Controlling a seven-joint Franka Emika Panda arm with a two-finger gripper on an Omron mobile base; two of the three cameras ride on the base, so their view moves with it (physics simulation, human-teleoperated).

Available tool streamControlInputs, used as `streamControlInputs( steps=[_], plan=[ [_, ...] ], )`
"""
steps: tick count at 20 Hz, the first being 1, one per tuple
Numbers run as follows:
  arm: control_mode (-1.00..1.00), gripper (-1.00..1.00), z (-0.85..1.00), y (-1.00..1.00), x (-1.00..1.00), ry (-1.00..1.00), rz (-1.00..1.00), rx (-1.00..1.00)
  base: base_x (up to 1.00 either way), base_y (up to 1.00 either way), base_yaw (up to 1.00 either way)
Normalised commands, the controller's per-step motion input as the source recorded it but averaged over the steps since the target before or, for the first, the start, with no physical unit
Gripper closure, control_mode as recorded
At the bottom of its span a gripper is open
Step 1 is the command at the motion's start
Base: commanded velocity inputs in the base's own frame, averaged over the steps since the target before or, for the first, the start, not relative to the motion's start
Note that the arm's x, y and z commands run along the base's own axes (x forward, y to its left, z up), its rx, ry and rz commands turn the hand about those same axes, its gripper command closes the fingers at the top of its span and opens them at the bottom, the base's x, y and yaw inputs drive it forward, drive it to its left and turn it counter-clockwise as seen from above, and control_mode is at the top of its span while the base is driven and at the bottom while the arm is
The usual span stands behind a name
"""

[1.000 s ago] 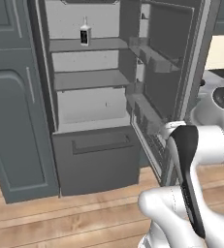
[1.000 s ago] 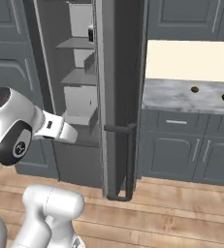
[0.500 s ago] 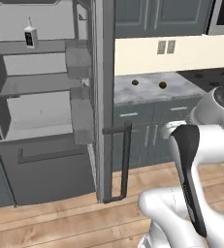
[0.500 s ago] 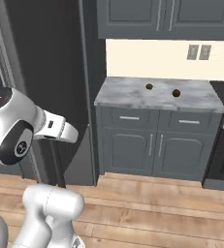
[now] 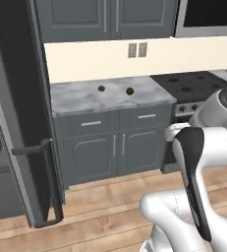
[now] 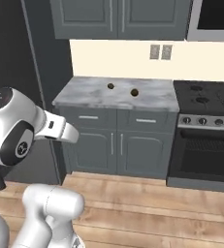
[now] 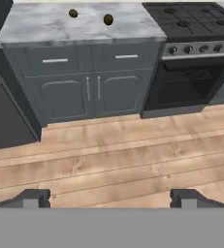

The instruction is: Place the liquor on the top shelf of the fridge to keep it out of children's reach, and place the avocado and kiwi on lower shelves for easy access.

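Two small dark round fruits lie on the marbled grey counter: one to the left and one to the right. I cannot tell which is the avocado and which the kiwi. The fridge's open dark door stands at the left edge of the left base view, and its dark side fills the left of the right base view. The liquor and the fridge shelves are out of view. My gripper is open and empty, far back from the counter above the wooden floor.
Grey base cabinets with drawers sit under the counter, with wall cabinets above. A black stove and oven stands to the right. The fridge door's handle juts out low at the left. Wooden floor lies in front.
The whole picture has shifted: the base has moved right, so the open fridge slid off to the left and the counter and stove came into view. The gripper stays open.
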Motion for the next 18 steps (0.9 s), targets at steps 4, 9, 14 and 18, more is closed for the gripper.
streamControlInputs(
  steps=[4,9,14,18],
  plan=[
    [1.0,-1.0,0.0,0.0,0.0,0.0,0.0,0.0,0.73,-0.65,0.0],
    [1.0,-1.0,0.0,0.0,0.0,0.0,0.0,0.0,0.86,-0.38,0.0],
    [1.0,-1.0,0.0,0.0,0.0,0.0,0.0,0.0,0.9,-0.16,0.0],
    [1.0,-1.0,0.0,0.0,0.0,0.0,0.0,0.0,0.91,-0.01,0.03]
  ],
)
